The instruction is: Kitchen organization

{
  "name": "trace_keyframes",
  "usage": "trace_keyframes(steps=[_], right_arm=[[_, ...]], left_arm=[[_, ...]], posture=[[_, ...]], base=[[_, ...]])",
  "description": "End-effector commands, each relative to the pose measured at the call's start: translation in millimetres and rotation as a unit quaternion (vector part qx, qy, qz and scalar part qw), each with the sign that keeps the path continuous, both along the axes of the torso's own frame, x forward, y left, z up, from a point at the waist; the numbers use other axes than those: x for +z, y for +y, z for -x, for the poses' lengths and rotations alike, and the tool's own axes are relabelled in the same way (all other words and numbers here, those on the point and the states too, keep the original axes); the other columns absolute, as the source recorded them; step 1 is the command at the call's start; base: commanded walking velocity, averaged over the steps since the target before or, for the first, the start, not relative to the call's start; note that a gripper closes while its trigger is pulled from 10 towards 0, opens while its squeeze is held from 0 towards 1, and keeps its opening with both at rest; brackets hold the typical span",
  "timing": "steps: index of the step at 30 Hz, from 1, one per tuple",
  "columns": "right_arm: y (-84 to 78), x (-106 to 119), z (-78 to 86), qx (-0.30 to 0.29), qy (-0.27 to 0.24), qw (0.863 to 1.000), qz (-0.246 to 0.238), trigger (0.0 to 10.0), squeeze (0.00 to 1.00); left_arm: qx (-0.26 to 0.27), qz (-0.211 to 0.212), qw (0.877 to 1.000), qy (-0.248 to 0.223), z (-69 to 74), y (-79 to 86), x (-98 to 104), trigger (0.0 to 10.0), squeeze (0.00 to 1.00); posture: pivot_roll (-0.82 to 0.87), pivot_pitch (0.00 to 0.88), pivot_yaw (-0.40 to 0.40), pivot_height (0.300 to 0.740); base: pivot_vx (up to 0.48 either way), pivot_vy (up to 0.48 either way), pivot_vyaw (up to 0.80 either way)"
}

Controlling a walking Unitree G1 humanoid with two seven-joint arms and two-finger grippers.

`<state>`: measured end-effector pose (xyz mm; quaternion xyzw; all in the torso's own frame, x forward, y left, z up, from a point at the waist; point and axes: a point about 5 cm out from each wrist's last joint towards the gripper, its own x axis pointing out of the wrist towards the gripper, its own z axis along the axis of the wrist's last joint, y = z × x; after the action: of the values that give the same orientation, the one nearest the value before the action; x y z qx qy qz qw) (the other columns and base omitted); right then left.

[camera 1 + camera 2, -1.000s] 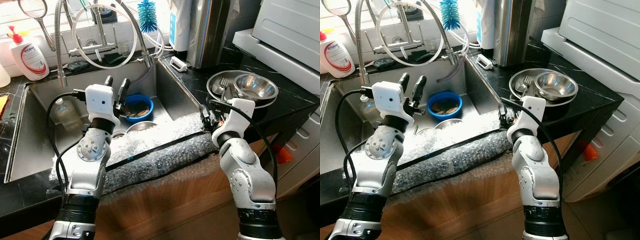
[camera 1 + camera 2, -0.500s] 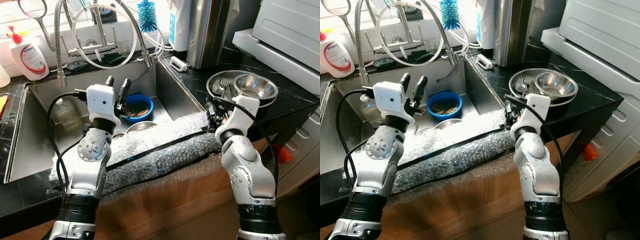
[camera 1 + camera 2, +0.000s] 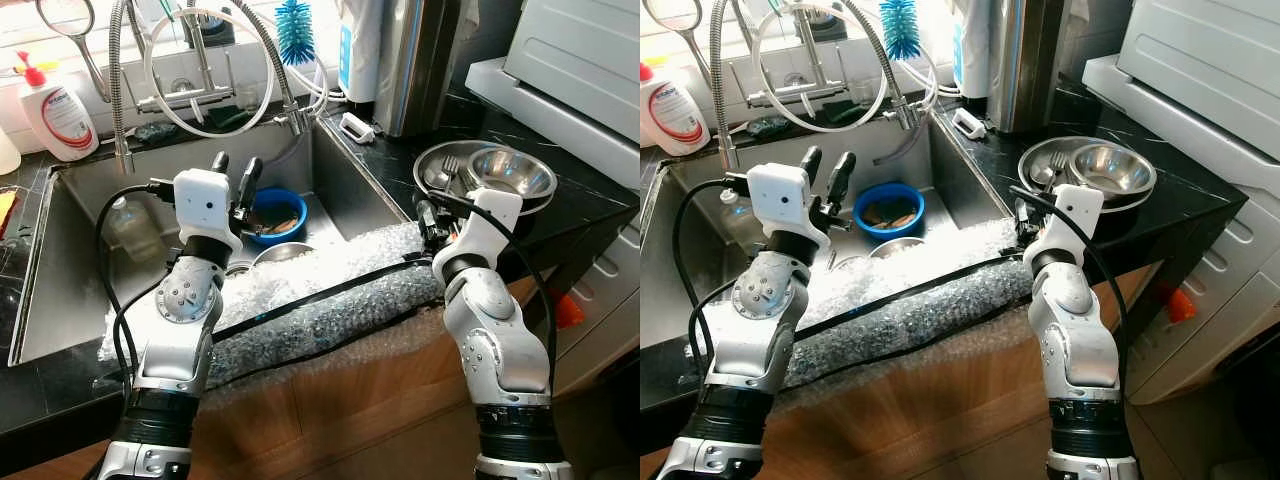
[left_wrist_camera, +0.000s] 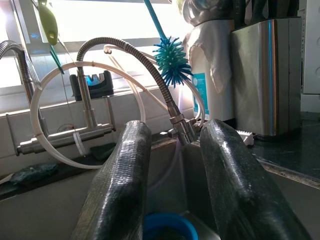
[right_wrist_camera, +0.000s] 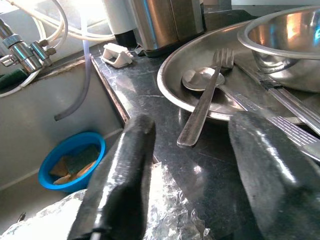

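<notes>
The sink [image 3: 330, 170] is the thing to steer by here. Over the last second the right gripper [image 3: 432, 222] has crept away from the sink's front right corner, closer to the steel plate [image 3: 432, 158] on the black counter just right of the sink; its two black fingers [image 5: 122, 170] stand apart with nothing between them. In its wrist view a fork [image 5: 202, 112] and a spoon [image 5: 202, 78] lie on that plate, the fork's handle hanging over the rim toward the gripper, and a steel bowl [image 3: 512, 170] sits on the plate's far side. I take that as the arm lining up on the cutlery, though no contact has been made. The left gripper [image 3: 232, 175] has hardly stirred: it hovers above the sink basin, fingers spread and empty, just this side of the blue bowl [image 3: 277, 212] with sponges in it at the basin's bottom. Bubble wrap [image 3: 320, 290] drapes the sink's front edge.
</notes>
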<state>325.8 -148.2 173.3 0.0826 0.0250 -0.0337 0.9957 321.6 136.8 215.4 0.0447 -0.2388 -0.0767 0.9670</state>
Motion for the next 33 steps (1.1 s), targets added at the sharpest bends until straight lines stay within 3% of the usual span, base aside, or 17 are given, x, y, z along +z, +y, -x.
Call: trace_keyframes(steps=[1,6,24,33], right_arm=[[1.5,2.1,-2.1,-0.001,-0.002,1.000,-0.004,1.3,0.00],[1.8,2.0,-2.4,0.001,-0.003,1.000,-0.005,0.5,0.00],[2.9,2.3,-3.5,0.004,-0.005,1.000,-0.006,0.6,0.00],[4.8,8.2,-3.7,0.006,-0.025,1.000,0.000,0.0,0.00]], left_arm=[[0.004,-0.009,1.000,-0.006,0.3,1.7,0.7,10.0,0.00],[0.004,-0.008,1.000,-0.005,0.4,1.7,0.1,10.0,0.00],[0.003,-0.009,1.000,-0.003,0.0,1.7,-0.8,10.0,0.00],[0.003,-0.009,1.000,-0.003,-0.5,1.6,-0.6,10.0,0.00]], posture=[[-0.11,0.038,0.032,0.740],[-0.11,0.038,0.032,0.740],[-0.11,0.036,0.031,0.740],[-0.11,0.033,0.031,0.740]], base=[[0.000,0.000,0.00],[0.000,0.000,0.00],[0.000,0.000,0.00],[0.000,0.000,0.00]])
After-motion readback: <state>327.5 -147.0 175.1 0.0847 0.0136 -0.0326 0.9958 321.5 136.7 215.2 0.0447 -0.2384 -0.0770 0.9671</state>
